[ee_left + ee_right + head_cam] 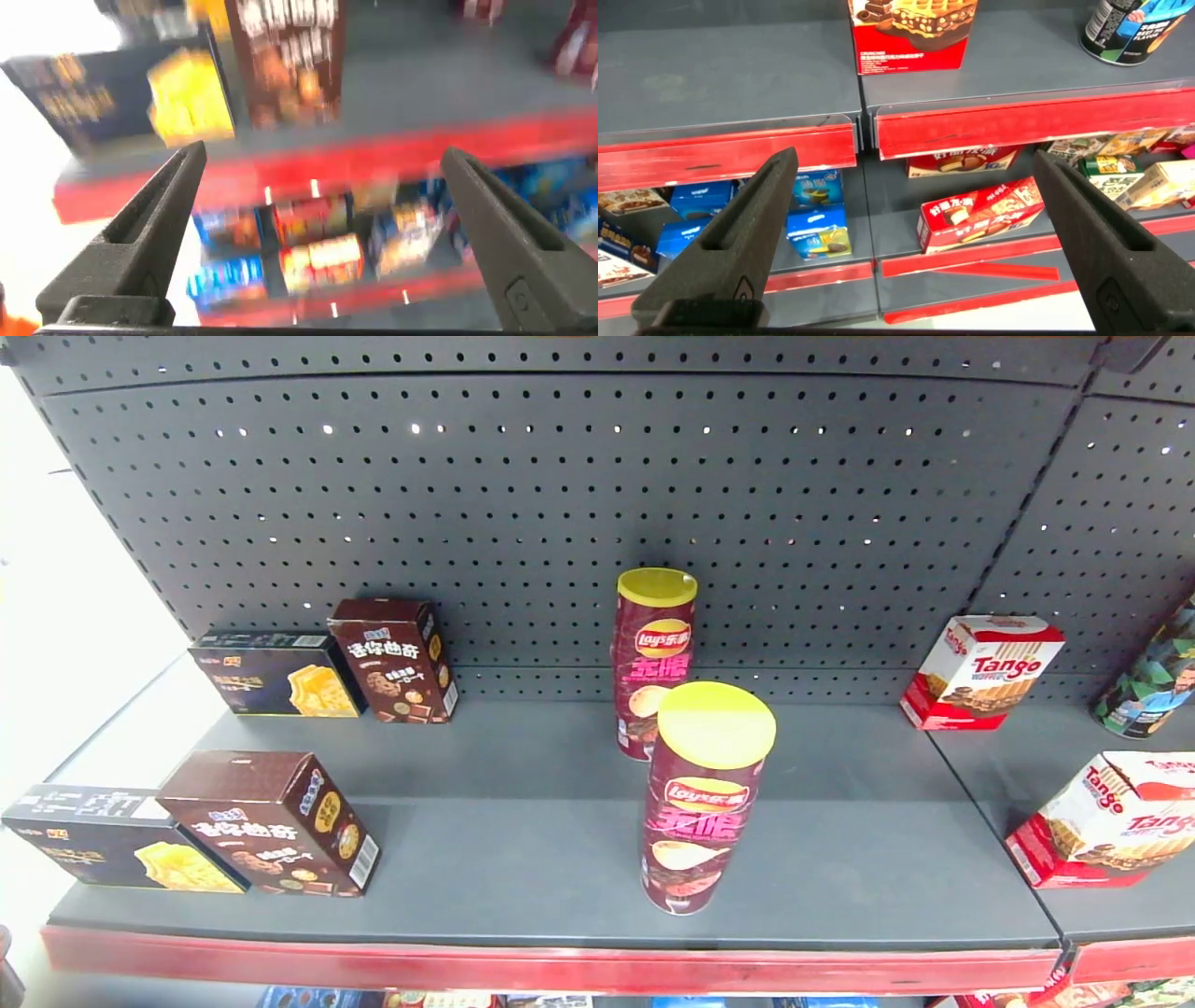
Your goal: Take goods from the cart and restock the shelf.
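Note:
Two maroon chip cans with yellow lids stand upright on the dark grey shelf [523, 840], one near the front [700, 803] and one behind it [653, 658] by the pegboard. My left gripper [322, 154] is open and holds nothing; it hangs in front of the shelf's red front edge [392, 149], below a black box with yellow print [121, 93] and a brown cookie box [285, 61]. My right gripper [915, 157] is also open and holds nothing, in front of the red edge [1018, 126] under a red-and-white wafer box [910, 33].
Black boxes [275, 674] and brown cookie boxes [397, 658] stand at the shelf's left, wafer boxes [985, 670] and a dark can [1153, 681] on the adjoining shelf at right. A lower shelf holds several packs [980, 215]. Open floor lies between the cans and the boxes.

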{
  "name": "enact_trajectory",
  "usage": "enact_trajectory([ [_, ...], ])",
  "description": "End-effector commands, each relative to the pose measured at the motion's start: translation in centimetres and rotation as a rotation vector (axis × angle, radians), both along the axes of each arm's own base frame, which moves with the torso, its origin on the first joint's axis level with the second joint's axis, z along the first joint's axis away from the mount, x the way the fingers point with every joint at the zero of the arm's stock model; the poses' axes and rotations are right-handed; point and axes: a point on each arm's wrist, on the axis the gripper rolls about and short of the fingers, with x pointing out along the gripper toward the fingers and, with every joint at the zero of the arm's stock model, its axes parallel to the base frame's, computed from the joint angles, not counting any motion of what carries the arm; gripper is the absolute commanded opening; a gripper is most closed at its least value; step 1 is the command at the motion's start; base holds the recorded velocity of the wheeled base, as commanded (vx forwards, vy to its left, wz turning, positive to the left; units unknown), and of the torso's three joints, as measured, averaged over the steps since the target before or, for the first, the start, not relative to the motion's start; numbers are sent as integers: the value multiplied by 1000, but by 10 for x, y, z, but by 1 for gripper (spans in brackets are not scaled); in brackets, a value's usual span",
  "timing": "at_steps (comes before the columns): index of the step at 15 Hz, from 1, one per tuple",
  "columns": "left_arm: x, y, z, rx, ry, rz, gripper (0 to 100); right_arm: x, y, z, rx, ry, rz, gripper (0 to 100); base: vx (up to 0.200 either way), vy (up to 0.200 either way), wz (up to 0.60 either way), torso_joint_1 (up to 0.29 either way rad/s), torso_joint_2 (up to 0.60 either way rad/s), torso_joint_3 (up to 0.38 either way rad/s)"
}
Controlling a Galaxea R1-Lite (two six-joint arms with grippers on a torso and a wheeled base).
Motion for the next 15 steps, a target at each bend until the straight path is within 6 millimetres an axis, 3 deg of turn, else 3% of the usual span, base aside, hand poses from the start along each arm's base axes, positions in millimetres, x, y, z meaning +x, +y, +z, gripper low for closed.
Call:
enact_trajectory([
  [1,-3,0,-3,-2,-34,5,100,0,0,0,0,1,0,100,0,0,0,0,0,0],
  [6,-3,-1,-3,-27,-30,-29,100,0,0,0,0,1,0,100,0,0,0,0,0,0],
  [8,-3,6,-8,-27,23,266,100,0,0,0,0,1,0,100,0,0,0,0,0,0],
  [15,-3,2,-8,6,20,116,100,0,0,0,-2,5,48,100,0,0,0,0,0,0],
])
